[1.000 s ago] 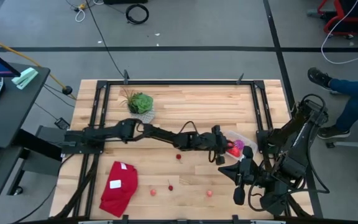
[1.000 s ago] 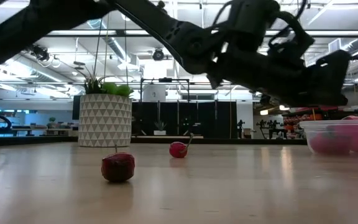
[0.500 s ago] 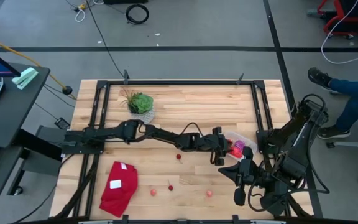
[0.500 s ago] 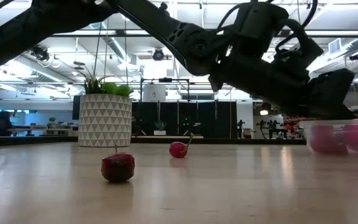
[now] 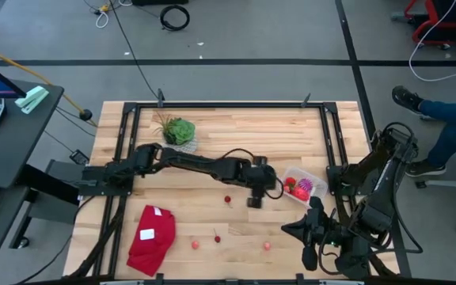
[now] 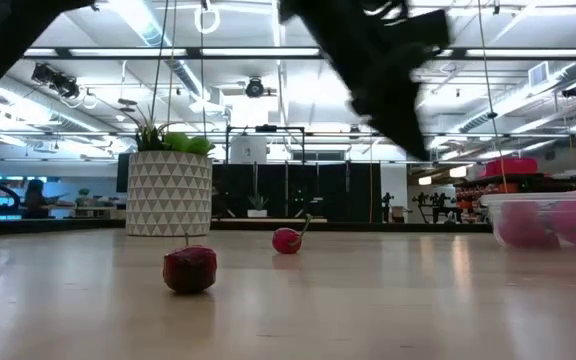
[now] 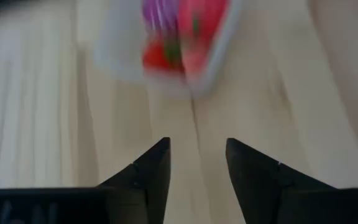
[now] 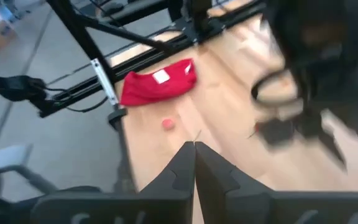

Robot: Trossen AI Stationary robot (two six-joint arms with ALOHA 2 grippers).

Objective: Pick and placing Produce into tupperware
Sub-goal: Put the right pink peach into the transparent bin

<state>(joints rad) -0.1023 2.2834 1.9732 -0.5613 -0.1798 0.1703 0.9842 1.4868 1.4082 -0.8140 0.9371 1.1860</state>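
Note:
The tupperware is a clear box right of the table's middle. It holds red pieces and the purple-and-white striped ball. In the left wrist view the tupperware lies ahead of my left gripper, which is open, empty and short of it. From above, my left gripper hovers just left of the box. Loose produce rests on the wood: a cherry, another and two pink pieces. My right gripper is shut and waits near the right front corner.
A red cloth lies at the near left. A green potted plant stands at the far left. A black frame rims the table. In the low view, one cherry lies in front of the white pot, the other between the pot and the tupperware.
My left gripper has pulled back from over the tupperware toward the table's left; in the low view it has moved toward the picture's middle. My right arm has shifted slightly toward the near edge.

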